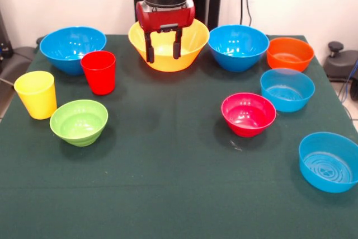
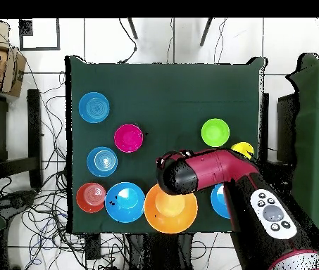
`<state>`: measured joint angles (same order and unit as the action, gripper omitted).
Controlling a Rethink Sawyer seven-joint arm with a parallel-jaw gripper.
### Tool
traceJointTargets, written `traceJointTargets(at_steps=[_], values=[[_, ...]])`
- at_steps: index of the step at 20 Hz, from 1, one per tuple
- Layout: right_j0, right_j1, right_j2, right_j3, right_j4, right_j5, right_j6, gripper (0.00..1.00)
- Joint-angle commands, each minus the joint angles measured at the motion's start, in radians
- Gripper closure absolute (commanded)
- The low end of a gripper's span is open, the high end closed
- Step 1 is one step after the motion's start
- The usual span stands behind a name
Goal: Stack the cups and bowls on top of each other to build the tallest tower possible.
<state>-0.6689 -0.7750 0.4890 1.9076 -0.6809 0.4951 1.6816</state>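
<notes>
A pale translucent blue bowl [image 1: 329,162] with moulded rings in its floor sits nearest the camera, close to the table's [image 1: 168,194] front right edge, on a dark green cloth with a matte, felt-like surface. Behind it along the right edge stands a second pale blue bowl [image 1: 287,89], and an orange bowl [image 1: 290,54] sits at the far right corner. A glossy pink-red bowl [image 1: 248,113] rests toward the middle of the table, apart from the others. On the left side a light green bowl [image 1: 79,121] with stepped inner rings sits just in front of a smooth yellow cup [image 1: 36,94], which stands upright near the left edge; a red cup [image 1: 99,71] stands upright behind them, just in front of a deep blue bowl [image 1: 72,48] at the far left. Along the far edge, the big yellow-orange bowl [image 1: 168,46] sits at the middle with another deep blue bowl [image 1: 238,47] just beside it on the right. Nothing is stacked; each piece stands alone, mouth up. The gripper [image 1: 163,53] hangs in front of the yellow-orange bowl, its two black fingers apart and holding nothing.
</notes>
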Motion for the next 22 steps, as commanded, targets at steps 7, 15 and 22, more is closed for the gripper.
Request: traceJointTargets(at_steps=[7, 15, 22], values=[[0.089, -0.058, -0.065, 0.042, -0.113, -0.030, 0.071, 0.00], [0.175, -0.090, -0.279, 0.073, -0.048, -0.184, 0.330, 0.00], [0.185, -0.073, -0.338, 0.124, -0.012, -0.266, 0.374, 0.00]])
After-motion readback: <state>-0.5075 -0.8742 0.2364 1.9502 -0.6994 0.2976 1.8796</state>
